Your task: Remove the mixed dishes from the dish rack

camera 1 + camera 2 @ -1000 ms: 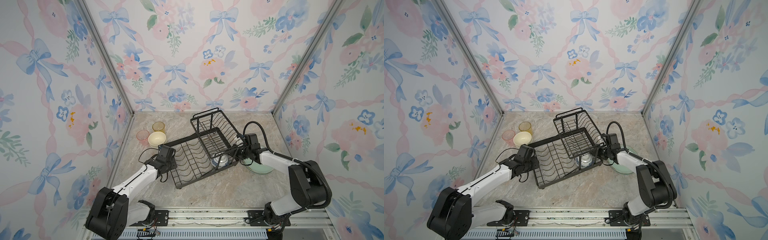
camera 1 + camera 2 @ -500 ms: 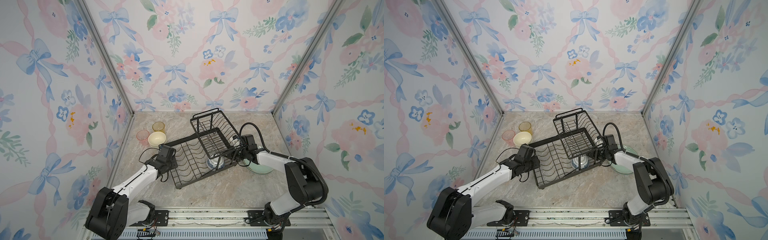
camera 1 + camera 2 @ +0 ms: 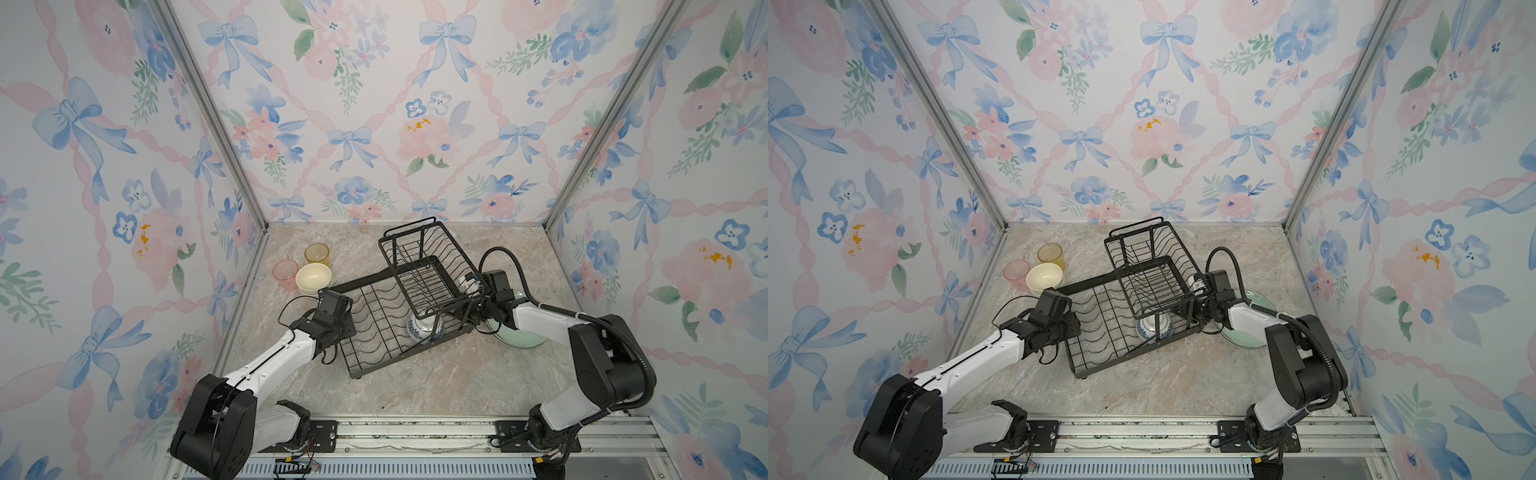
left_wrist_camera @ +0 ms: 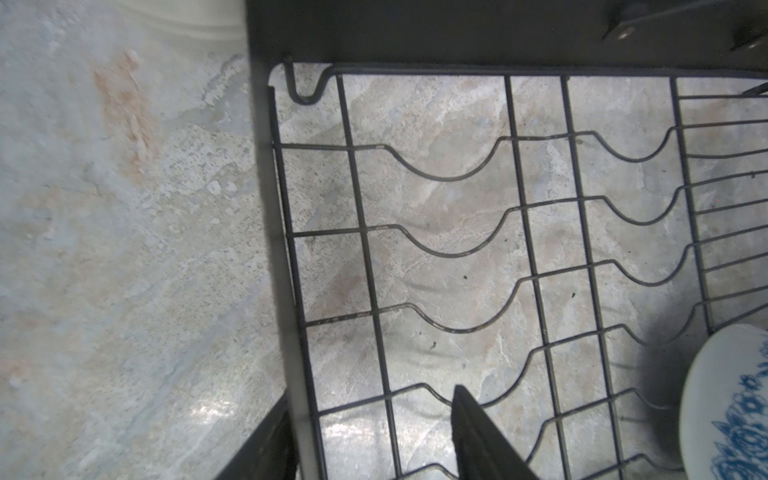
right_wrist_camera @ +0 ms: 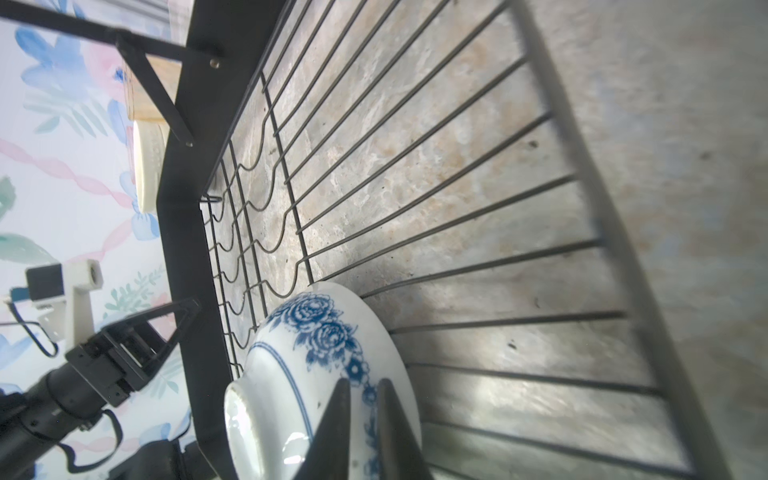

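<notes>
The right jaws are standing only a narrow slit apart and gripping nothing, their fingers hovering at the outer wall of a blue-and-white bowl; whether they are touching it cannot be told. The bowl is lying tipped over, foot ring showing, directly ahead of those jaws on the wires of the lower tray of a black rack, and it is sitting beneath the rack's raised basket, as both top views are showing. Behind the right jaws, partly under the right arm, a pale green plate is lying flat on the marbled surface, outside the rack and just beside its end.

At the rack's opposite end the left jaws are standing wide apart and holding nothing, straddling the tray's flat end rail: one finger is sitting outside the rail, just beside it, while the other is reaching inside, over the curved wire dividers. The blue-and-white bowl is lying off to the right of the left jaws, around the middle of the tray's length. Off to one side of the left jaws, beyond the rack's corner, a cream bowl, a pink cup and a yellow cup are standing upright together on the surface, the cream bowl nearest the rack and the cups just behind it.
</notes>
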`<action>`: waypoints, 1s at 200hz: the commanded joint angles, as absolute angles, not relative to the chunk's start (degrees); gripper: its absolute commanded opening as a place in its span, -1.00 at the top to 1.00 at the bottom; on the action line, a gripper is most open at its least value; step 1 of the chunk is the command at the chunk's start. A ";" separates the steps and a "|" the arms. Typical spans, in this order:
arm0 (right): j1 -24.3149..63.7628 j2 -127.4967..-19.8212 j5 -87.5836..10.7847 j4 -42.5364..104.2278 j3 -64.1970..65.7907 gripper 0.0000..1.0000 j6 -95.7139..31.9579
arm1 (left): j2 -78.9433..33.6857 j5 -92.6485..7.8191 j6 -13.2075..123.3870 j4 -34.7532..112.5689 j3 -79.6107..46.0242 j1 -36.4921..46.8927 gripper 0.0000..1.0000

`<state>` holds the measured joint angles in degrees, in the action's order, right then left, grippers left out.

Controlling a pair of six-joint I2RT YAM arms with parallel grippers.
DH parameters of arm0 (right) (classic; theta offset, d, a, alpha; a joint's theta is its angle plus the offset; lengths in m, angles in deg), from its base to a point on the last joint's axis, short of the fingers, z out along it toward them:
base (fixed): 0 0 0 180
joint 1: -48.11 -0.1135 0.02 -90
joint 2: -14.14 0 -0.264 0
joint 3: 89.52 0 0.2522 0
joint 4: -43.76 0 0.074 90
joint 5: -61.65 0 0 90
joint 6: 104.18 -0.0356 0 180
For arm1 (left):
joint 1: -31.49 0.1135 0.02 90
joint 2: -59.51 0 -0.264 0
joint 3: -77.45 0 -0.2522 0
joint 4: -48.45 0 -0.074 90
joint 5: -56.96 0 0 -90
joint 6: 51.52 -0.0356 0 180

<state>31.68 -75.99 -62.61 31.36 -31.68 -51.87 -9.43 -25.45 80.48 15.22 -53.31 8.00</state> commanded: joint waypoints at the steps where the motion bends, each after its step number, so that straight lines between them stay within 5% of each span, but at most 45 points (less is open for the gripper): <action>1: 33.70 -71.02 -60.74 33.07 -33.32 0.36 -53.59 | -6.29 -28.39 80.40 16.23 -50.99 6.24 -0.20; 82: 35.63 -57.16 -45.45 27.29 -36.55 -0.75 -52.72 | -5.30 -29.75 85.38 16.23 -42.78 -0.95 -0.96; 164: 40.30 -44.92 -37.79 22.45 -40.62 -1.00 -53.85 | -12.56 -32.63 91.01 15.36 -38.72 -3.69 -0.96; 200: 40.29 -41.35 -34.99 17.86 -39.65 -0.94 -48.45 | -17.03 -32.81 90.99 15.44 -35.90 -6.45 -0.96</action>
